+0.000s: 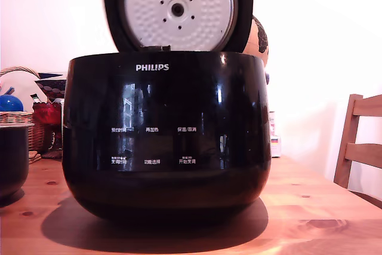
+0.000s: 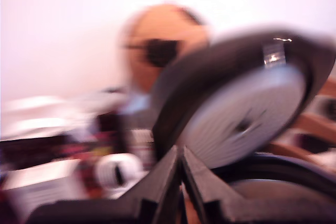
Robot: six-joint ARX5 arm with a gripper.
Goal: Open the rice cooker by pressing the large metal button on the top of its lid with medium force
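Two fingers (image 2: 181, 153) pressed together sit just beside the raised lid (image 2: 247, 108), which already stands open above the rice cooker (image 1: 166, 135).

Low frontal exterior; wrist facing lid (image 1: 177, 9).

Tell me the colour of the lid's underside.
Pale white dimpled metal on the lid, with small dark holes; clearest in the exterior view.

Only the hand (image 2: 181, 156) is being shown, and only in the blurred wrist view. Two dark, near-black fingers (image 2: 163, 182) are being seen, each wedge-shaped, broad at the base and narrowing to a thin tip. Their surfaces are being rendered plain and matte. Screws, cables and markings are being lost to the blur.
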